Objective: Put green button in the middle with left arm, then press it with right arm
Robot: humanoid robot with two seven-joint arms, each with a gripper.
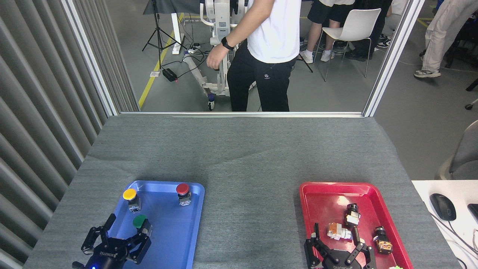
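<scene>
The green button (140, 222) stands on the blue tray (175, 231), in its near left part. My left gripper (126, 225) is open at the tray's near left corner, one finger just right of and below the button's body, the other finger (109, 221) to its left. The button sits at the far end of the gap, not gripped. The middle (248, 209) is bare grey cloth between the two trays. My right gripper (335, 232) is open low over the near part of the red tray (317, 194), with nothing held.
A yellow button (130, 195) and a red button (183, 189) stand at the far end of the blue tray. Small switch parts (351, 216) lie in the red tray. A person stands beyond the table's far edge. A mouse (443, 206) lies on a white desk at right.
</scene>
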